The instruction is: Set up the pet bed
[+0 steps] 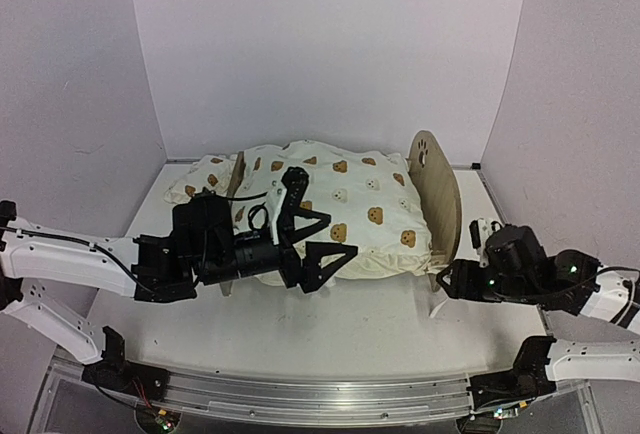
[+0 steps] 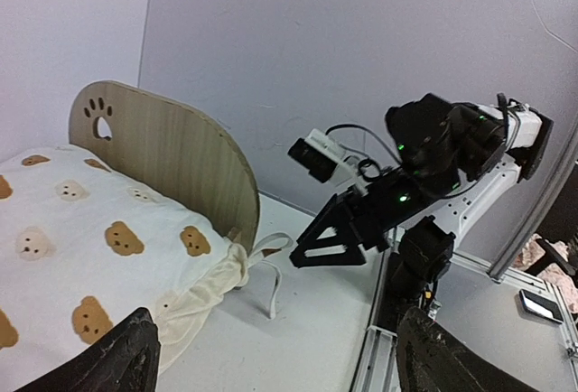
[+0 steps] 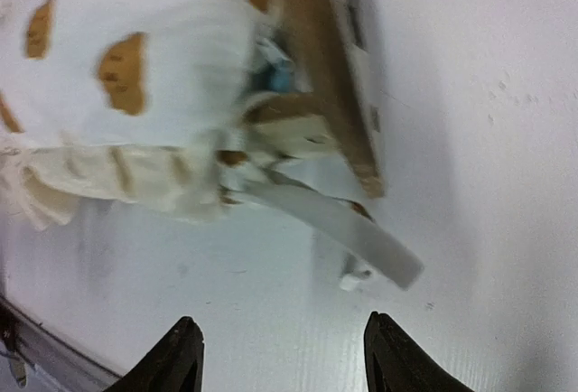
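Bed (image 1: pixel 437 199): pale ply, rounded end board w/ paw cutout, mid-frame, cushion (image 1: pixel 350 204) on top. Bare table (image 1: pixel 330 334) below it. L gripper (image 2: pixel 275 356) spread, empty. R gripper (image 3: pixel 284 356) spread, empty, nr bed corner.

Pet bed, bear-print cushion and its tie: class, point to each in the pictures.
pet bed (image 2: pixel 172 153), left wrist view, plywood end board.
bear-print cushion (image 2: pixel 81 220), left wrist view, top face.
tie (image 3: pixel 343 227), right wrist view, mid-strap.

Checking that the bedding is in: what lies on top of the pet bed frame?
The bear-print cushion lies on the pet bed, filling the space between its two wooden end boards. The bed's base underneath is almost entirely covered, so its state cannot be seen.
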{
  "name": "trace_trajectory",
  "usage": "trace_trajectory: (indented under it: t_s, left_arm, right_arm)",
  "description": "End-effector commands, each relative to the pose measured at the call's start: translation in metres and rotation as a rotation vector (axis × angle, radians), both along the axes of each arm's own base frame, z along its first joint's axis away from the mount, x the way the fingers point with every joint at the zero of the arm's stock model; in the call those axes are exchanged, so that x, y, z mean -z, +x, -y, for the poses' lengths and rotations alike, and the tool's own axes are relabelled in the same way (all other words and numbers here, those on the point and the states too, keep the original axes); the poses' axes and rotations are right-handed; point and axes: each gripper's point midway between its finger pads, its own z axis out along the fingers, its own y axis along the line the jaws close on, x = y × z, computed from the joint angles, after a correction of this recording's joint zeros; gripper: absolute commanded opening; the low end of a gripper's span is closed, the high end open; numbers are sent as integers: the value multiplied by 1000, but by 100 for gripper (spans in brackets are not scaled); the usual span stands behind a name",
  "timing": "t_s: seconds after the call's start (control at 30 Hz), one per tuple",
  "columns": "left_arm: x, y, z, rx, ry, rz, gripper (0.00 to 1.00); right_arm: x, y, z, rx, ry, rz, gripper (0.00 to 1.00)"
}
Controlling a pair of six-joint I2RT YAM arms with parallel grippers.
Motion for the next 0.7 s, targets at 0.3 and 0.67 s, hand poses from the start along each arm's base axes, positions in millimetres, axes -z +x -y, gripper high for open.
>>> trace_trajectory:
  t_s: [0.3, 0.67]
  left_arm:
    - [-29, 2, -27, -58, -79, -24, 91]
    - [-21, 7, -69, -161, -76, -34, 93]
  right_arm:
    - [-24, 50, -46, -244, -207, 137, 71]
    - [49, -12, -21, -65, 64, -162, 75]
